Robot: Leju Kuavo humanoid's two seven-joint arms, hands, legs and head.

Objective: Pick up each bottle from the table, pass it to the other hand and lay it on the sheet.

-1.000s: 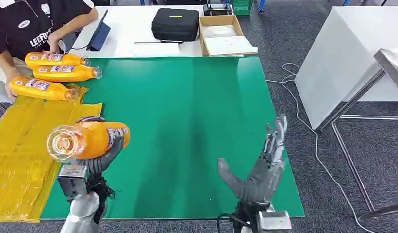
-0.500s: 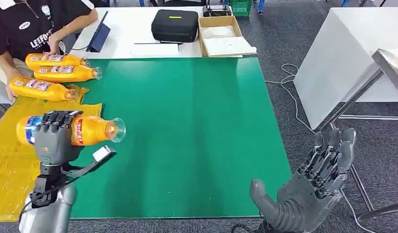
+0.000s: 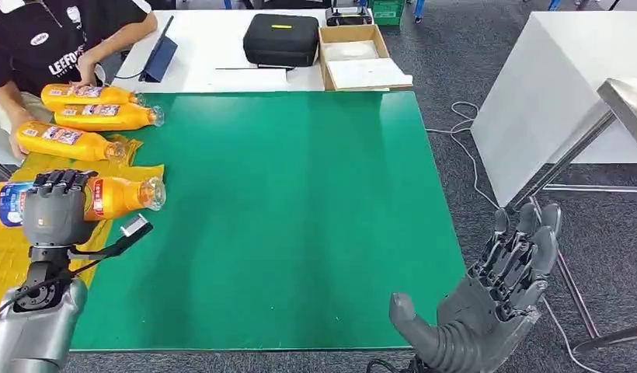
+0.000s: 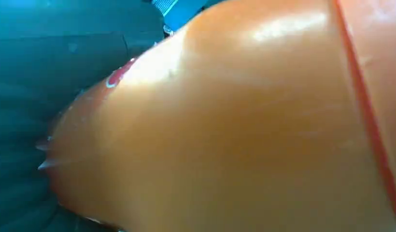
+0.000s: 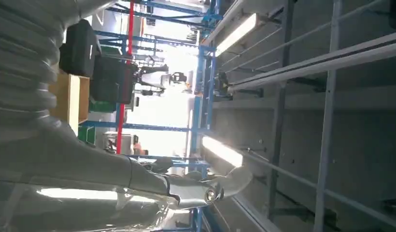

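My left hand [image 3: 57,208] grips an orange bottle [image 3: 117,196] lying sideways, neck toward the table's middle, above the yellow sheet [image 3: 16,256] at the left edge of the green table [image 3: 284,210]. The same bottle [image 4: 244,130] presses close against the left wrist camera. Three more orange bottles [image 3: 98,116] lie at the far left; a person's hands rest by them. My right hand [image 3: 486,303] hangs beyond the table's near right corner, fingers spread, holding nothing.
A person in a black shirt [image 3: 43,39] sits at the far left. Behind the green table stand a tablet [image 3: 158,58], a black case [image 3: 280,39] and a cardboard box [image 3: 362,56]. A white table [image 3: 556,85] and cables [image 3: 486,179] are on the right.
My left hand has carried the bottle leftward, from above the green surface to above the yellow sheet, turning its neck toward the table's middle. My right hand has risen and moved out past the table's right corner.
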